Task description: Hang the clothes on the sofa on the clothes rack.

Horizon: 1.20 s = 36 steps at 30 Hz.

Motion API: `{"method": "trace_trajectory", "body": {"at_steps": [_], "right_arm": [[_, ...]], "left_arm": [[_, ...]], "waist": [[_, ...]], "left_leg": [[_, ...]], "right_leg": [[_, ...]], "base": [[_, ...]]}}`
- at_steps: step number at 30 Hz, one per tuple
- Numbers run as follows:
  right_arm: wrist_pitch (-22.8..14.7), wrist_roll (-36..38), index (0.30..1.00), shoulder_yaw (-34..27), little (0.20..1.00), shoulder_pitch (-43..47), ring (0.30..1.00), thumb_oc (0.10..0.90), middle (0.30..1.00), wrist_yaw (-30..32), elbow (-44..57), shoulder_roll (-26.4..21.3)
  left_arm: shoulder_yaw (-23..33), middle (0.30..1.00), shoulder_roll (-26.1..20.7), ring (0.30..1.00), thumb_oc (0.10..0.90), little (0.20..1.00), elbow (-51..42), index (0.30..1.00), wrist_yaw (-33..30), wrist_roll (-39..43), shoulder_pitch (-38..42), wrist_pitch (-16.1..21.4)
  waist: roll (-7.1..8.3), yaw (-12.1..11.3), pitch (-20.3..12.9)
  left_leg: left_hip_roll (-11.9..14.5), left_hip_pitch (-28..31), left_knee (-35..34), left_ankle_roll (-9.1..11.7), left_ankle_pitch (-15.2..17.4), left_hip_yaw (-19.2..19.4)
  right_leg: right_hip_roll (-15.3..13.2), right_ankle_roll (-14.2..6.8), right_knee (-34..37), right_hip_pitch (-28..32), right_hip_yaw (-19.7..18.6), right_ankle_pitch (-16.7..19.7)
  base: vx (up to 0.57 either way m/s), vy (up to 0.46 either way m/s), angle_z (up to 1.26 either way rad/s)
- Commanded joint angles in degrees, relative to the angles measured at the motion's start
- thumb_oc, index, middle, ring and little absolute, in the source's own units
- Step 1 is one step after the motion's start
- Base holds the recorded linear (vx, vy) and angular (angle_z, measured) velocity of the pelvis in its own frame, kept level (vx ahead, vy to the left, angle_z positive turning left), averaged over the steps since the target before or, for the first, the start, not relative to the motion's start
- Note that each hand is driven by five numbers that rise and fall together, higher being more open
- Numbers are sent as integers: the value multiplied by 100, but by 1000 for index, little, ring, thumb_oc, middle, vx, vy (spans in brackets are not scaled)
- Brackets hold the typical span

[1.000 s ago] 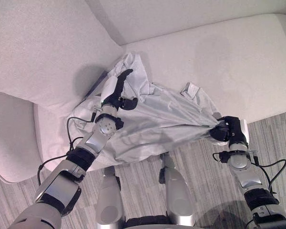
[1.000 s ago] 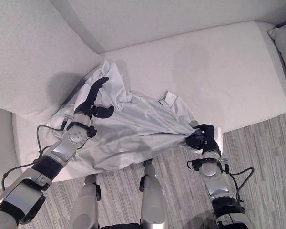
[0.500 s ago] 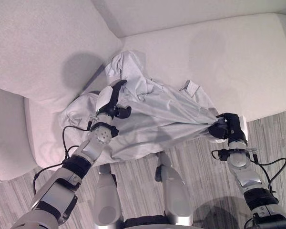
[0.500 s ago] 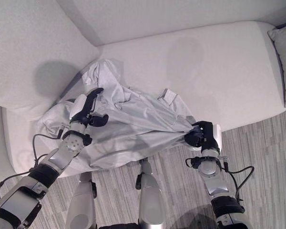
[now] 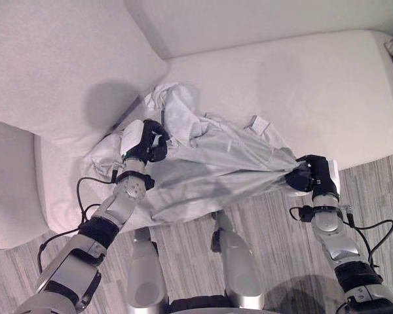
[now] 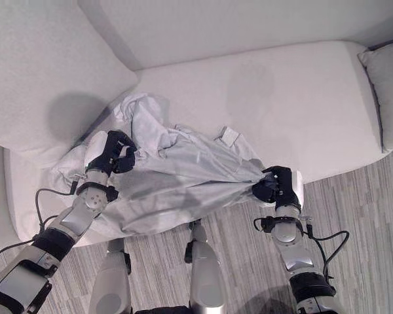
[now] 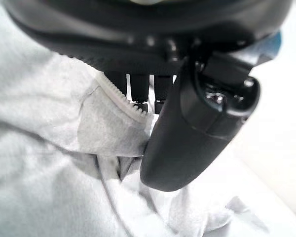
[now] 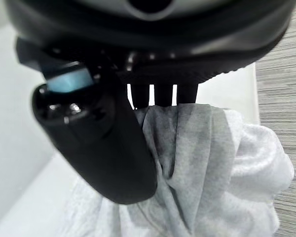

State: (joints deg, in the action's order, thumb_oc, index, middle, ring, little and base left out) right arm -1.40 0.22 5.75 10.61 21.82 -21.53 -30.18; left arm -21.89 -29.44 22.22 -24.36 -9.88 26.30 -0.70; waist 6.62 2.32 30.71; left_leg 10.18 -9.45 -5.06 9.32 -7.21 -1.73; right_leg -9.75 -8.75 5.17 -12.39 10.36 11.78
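A pale grey garment (image 5: 209,157) with a zip edge (image 7: 119,95) lies crumpled over the front of the white sofa (image 5: 301,85). My left hand (image 5: 143,140) is curled into the cloth at the garment's left part, thumb (image 7: 197,123) pressed against the fabric. My right hand (image 5: 311,178) grips a bunched corner of the garment (image 8: 197,148) at the sofa's front edge, pulling the cloth taut between the two hands. The garment's hood or collar part (image 6: 141,111) stands bunched up behind the left hand.
A big back cushion (image 5: 52,59) leans at the sofa's left. A grey cushion (image 6: 386,91) lies at the sofa's right end. Striped grey floor (image 5: 373,190) runs in front of the sofa.
My left hand has dropped onto the garment and curled shut on the cloth; a second ago its fingers were straight above it. The right hand keeps its hold.
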Motion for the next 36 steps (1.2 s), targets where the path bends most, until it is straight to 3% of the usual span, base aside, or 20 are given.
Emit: {"method": "trace_trajectory", "body": {"at_steps": [1,7,10,12,14,15,19,22,23,24,25,27,28,29,30,31,32,34,36], "right_arm": [[-152,-406,300,-637,300,-153,300,400,300,224,631,-553],[-152,-600,300,-546,300,342,300,400,300,-44,756,-1027],[-201,-514,300,-566,300,665,300,400,300,-100,864,-1184],[-259,-458,300,-633,300,952,300,400,300,-76,1004,-1313],[-265,-447,300,-722,300,984,300,400,300,-31,1111,-1336],[-357,-348,300,-850,300,1103,300,400,300,28,1242,-1413],[-380,-268,300,-804,300,1539,300,400,300,82,1326,-1566],[-491,-216,300,-746,300,1987,300,400,300,91,1469,-1751],[-492,-245,300,-706,300,2192,300,400,300,120,1516,-1781],[-492,-246,300,-693,300,2208,300,400,300,122,1510,-1780],[-532,-341,300,-630,300,2463,300,400,300,190,1606,-1932],[-470,-454,300,-685,300,2707,300,400,300,258,1600,-2120],[-467,-526,300,-696,300,2781,300,400,300,301,1618,-2211],[-416,-651,300,-688,300,2863,300,400,300,340,1643,-2259],[-386,-699,300,-635,300,3019,300,400,300,422,1673,-2261],[-378,-706,300,-632,300,3064,300,400,300,436,1652,-2263],[-278,-805,300,-332,300,3604,300,400,300,604,1476,-2367],[-256,-826,300,-114,300,3911,300,400,300,643,1361,-2485],[-237,-795,300,199,300,4359,300,400,300,690,1138,-2717]], "left_arm": [[815,300,-326,300,400,300,-1020,300,-205,-238,-185,436],[1843,300,-488,300,400,300,-2175,300,-146,115,-1210,740],[2446,300,-535,300,400,300,-2606,300,-148,216,-1563,839],[2880,300,-651,300,400,300,-2842,300,-157,97,-1807,870],[3026,300,-664,300,400,300,-2938,300,-207,52,-1831,849],[3262,300,-708,300,400,300,-3059,300,-315,-63,-1783,834],[3755,300,-831,300,400,300,-3240,300,-471,-189,-1847,848],[4332,300,-1136,300,400,300,-3275,300,-843,-313,-1853,900],[4479,300,-1204,300,400,300,-3301,300,-945,-373,-1809,913],[4489,300,-1202,300,400,300,-3302,300,-944,-373,-1814,913],[4653,300,-1461,300,400,300,-3219,300,-1194,-464,-1679,903],[4727,300,-1696,300,400,300,-3258,300,-1288,-571,-1490,837],[4711,300,-1853,300,400,300,-3276,300,-1289,-634,-1321,802],[4666,300,-1988,300,400,300,-3252,300,-1309,-655,-1152,765],[4605,300,-2157,300,400,300,-3262,300,-1353,-673,-927,780],[4576,300,-2182,300,400,300,-3218,300,-1367,-672,-858,784],[4366,300,-2601,300,400,300,-3005,300,-1513,-790,-307,667],[4096,300,-2883,300,400,300,-2852,300,-1551,-794,183,645],[3620,300,-3160,300,400,300,-2487,300,-1632,-686,842,552]], "waist": [[-123,-388,-397],[-538,-845,-1083],[-686,-1139,-1388],[-764,-1526,-1643],[-752,-1527,-1680],[-693,-1599,-1782],[-563,-1764,-1955],[-369,-1851,-2207],[-350,-1833,-2238],[-352,-1831,-2232],[-340,-1817,-2363],[-338,-1769,-2541],[-335,-1783,-2614],[-294,-1757,-2672],[-260,-1746,-2688],[-178,-1761,-2662],[-204,-1893,-2648],[-175,-1788,-2591],[-91,-1726,-2588]], "left_leg": [[8,315,6,-198,687,-522],[89,878,6,-133,669,-822],[87,951,6,-29,482,-1067],[36,808,6,113,233,-1265],[-8,661,6,161,130,-1342],[-129,498,6,119,117,-1088],[-122,713,43,36,236,-881],[315,1050,481,66,558,-628],[482,1152,599,81,556,-578],[483,1156,601,81,559,-571],[650,1309,775,188,489,-672],[473,1500,411,131,955,-840],[349,1549,248,53,1105,-800],[153,1609,48,-71,1198,-781],[-28,1623,6,-144,1288,-710],[-143,1569,6,-197,1227,-700],[-407,1464,6,-362,1246,-521],[-712,1349,6,-498,1152,-552],[-993,1208,6,-591,974,-665]], "right_leg": [[-134,68,-805,188,-27,-713],[-141,222,-1222,918,311,-1338],[-140,281,-1226,1326,708,-1425],[-73,369,-934,1781,1154,-1563],[-61,396,-781,1939,1397,-1572],[-63,403,-614,2094,1663,-1530],[-220,327,-507,2186,1840,-1327],[-651,168,-685,2119,2027,-1150],[-767,120,-783,2092,1992,-1151],[-769,120,-793,2088,1984,-1156],[-997,-7,-881,2018,1938,-1062],[-1110,-220,-708,2003,1888,-798],[-1244,-359,-593,2007,1969,-432],[-1384,-473,-409,2002,1972,-114],[-1571,-617,-322,1905,2006,508],[-1656,-625,-207,1882,1994,669],[-1717,-625,-53,1860,2147,759],[-1427,-499,-339,1901,1728,330],[-710,-244,-913,1974,1142,-473]], "base": [[81,3,4],[98,-88,15],[22,-141,46],[-4,-187,61],[-40,-96,72],[-28,-18,105],[-36,96,69],[-13,327,45],[1,261,44],[-17,486,37],[-21,508,29],[-4,611,40],[1,566,38],[-47,575,25],[-57,406,24],[-174,597,14],[-207,589,11],[-179,627,10],[-117,445,30]]}}
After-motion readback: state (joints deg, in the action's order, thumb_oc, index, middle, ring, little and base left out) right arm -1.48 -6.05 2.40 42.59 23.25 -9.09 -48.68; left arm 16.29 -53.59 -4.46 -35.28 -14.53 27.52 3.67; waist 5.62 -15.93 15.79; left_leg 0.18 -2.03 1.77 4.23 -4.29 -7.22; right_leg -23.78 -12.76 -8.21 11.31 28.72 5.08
